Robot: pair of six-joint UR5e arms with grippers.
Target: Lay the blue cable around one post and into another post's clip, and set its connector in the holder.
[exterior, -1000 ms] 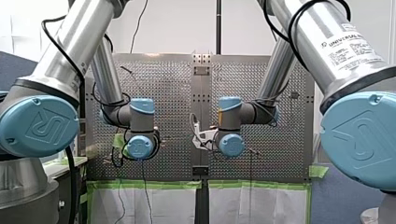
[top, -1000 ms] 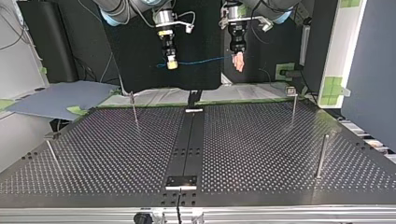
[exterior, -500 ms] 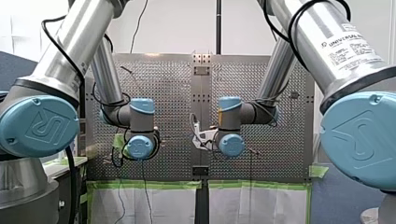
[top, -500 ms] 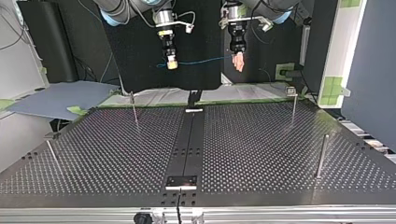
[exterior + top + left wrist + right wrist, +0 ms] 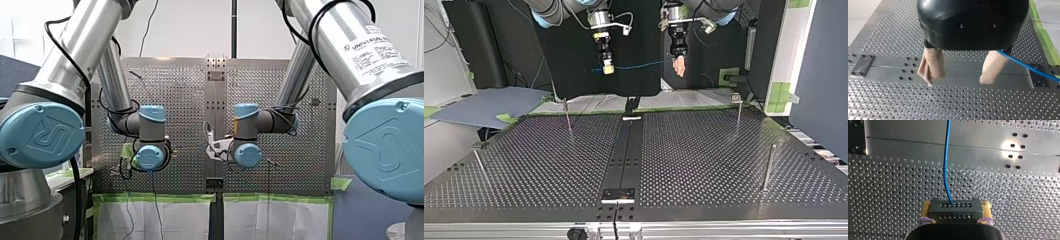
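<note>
Both ends of the blue cable hang high above the table, strung level across the top view — your right gripper clamps the connector, the fingers of your left gripper stand apart beside the cable — so all 4 posts lie below you.

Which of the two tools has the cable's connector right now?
My right tool: the black connector sits between its yellow pads, blue cable running out of it. My left tool has beige pads apart, nothing between.

Blue cable, black connector, silver perforated table.
</note>
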